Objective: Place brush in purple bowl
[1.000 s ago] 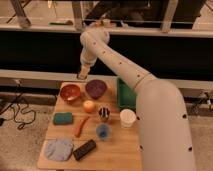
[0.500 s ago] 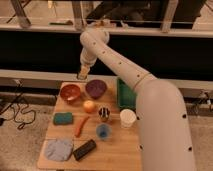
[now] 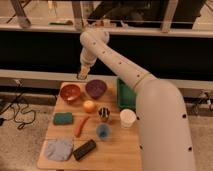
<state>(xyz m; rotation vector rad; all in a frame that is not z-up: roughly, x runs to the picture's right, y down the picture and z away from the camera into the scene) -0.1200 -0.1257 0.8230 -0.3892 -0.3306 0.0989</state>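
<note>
My gripper (image 3: pixel 82 73) hangs above the table's back edge, over the gap between the two bowls and a little left of the purple bowl (image 3: pixel 96 89). It is shut, and I see nothing held between the fingertips. The purple bowl stands at the back middle of the wooden table (image 3: pixel 115 150), round and dark, and I see nothing inside it. The white arm reaches in from the right foreground and covers the table's right side.
A reddish-brown bowl (image 3: pixel 70 92) stands left of the purple one, and a green box (image 3: pixel 124 92) to its right. On the table lie an orange ball (image 3: pixel 89 105), metal can (image 3: pixel 104 113), white cup (image 3: pixel 128 118), green sponge (image 3: pixel 63 118), carrot (image 3: pixel 81 126), blue cup (image 3: pixel 103 131), blue cloth (image 3: pixel 59 149) and black block (image 3: pixel 84 149).
</note>
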